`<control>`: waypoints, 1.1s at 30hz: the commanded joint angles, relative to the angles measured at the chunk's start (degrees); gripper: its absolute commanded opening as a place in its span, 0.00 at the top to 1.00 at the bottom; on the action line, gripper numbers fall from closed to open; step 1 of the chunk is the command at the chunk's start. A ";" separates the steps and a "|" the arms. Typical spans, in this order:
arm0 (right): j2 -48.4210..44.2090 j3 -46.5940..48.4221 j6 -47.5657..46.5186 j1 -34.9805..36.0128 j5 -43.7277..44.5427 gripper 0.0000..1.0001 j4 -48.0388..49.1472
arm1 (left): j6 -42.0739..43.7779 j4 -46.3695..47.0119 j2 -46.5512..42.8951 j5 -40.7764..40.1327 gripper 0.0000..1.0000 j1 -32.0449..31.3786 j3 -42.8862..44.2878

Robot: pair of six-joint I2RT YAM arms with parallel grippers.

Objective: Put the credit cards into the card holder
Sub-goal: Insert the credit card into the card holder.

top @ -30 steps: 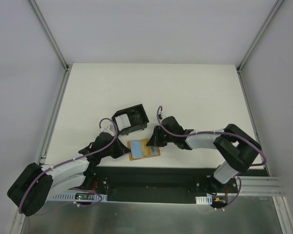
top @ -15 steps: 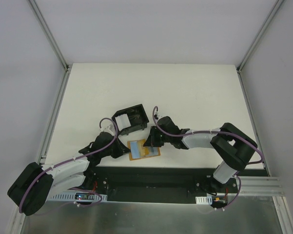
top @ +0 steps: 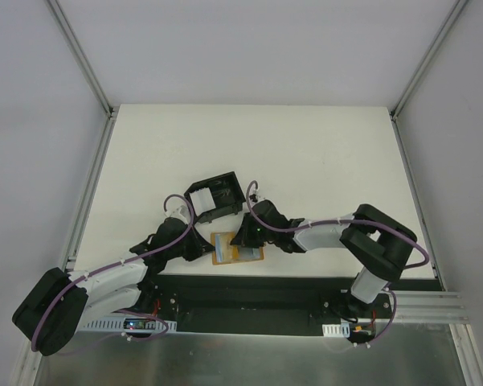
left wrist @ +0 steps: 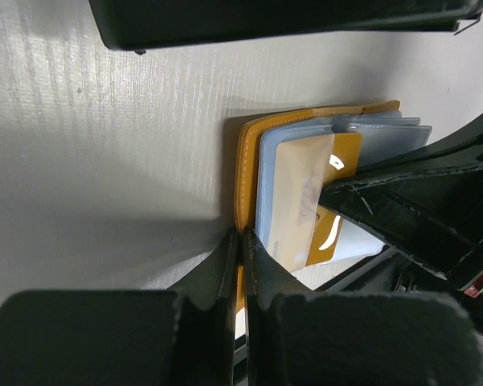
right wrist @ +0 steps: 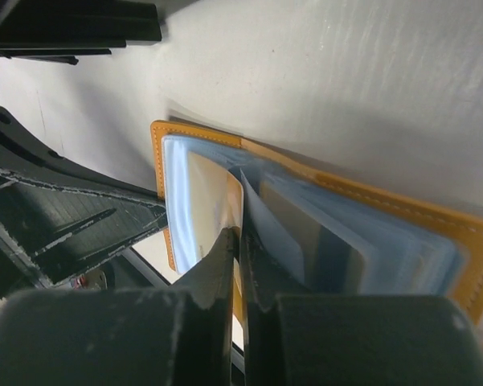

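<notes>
The tan-orange wallet (top: 219, 245) lies open near the table's front edge, its clear sleeves fanned. My left gripper (left wrist: 243, 237) is shut on the wallet's orange edge (left wrist: 245, 161). A cream credit card (left wrist: 293, 193) sits in a sleeve over an orange one (left wrist: 345, 153). My right gripper (right wrist: 239, 237) is shut, its tips wedged between the cream card (right wrist: 213, 201) and the sleeve beside it; I cannot tell if it pinches anything. The black card holder (top: 217, 197) with its white insert stands just behind the wallet, tilted.
The wallet lies right at the table's front edge, beside the black base plate (top: 249, 293). Both arms crowd around it from left and right. Metal frame rails (top: 92, 201) run along the table's sides.
My right gripper has moved left over the wallet, pushing its sleeves over so the blue sleeve is now partly covered. The left arm has held still.
</notes>
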 commanded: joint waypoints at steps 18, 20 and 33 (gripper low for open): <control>-2.77 2.41 -2.85 2.08 2.35 0.60 -9.35 | 1.11 -8.33 0.52 -2.89 1.00 0.53 -2.81; -1.01 3.81 -2.59 2.61 1.73 0.59 -9.70 | 1.11 -8.16 0.52 -2.80 1.00 0.53 -2.81; 1.29 8.92 -4.43 3.85 -0.73 0.59 -9.17 | 1.02 -8.16 0.08 -2.63 1.00 0.53 -2.90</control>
